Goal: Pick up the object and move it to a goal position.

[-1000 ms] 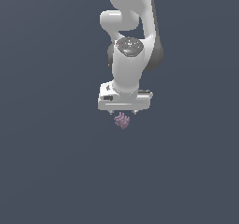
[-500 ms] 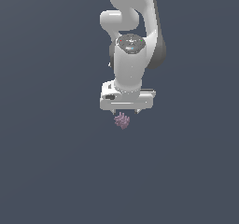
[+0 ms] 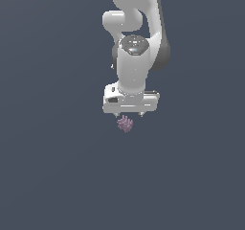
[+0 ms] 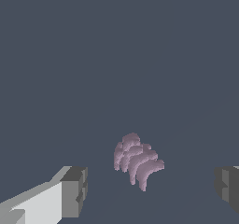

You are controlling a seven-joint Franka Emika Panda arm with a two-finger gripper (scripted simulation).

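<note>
I find the gripper (image 3: 129, 115) directly above the object (image 3: 125, 124), fingers (image 4: 74, 191) spread wide and apart from it. The object lies on the worktop (image 3: 52, 176) between them, off-centre. I judge centring, then a straight descent, best. Open room surrounds the object; no edges show.

I am showing glossy white along my arm (image 3: 136, 66), with a darker grey band shading its rear joint. My gripper (image 3: 129, 115) is wearing white too, and my fingertips (image 4: 73, 190) are showing mid-grey pads. The object (image 4: 137, 161), at about six o'clock under my palm, is glowing mauve-purple with paler pink ridges, possibly just lighting. The ground (image 3: 52, 166) is staying plain slate blue-grey, unpatterned.
</note>
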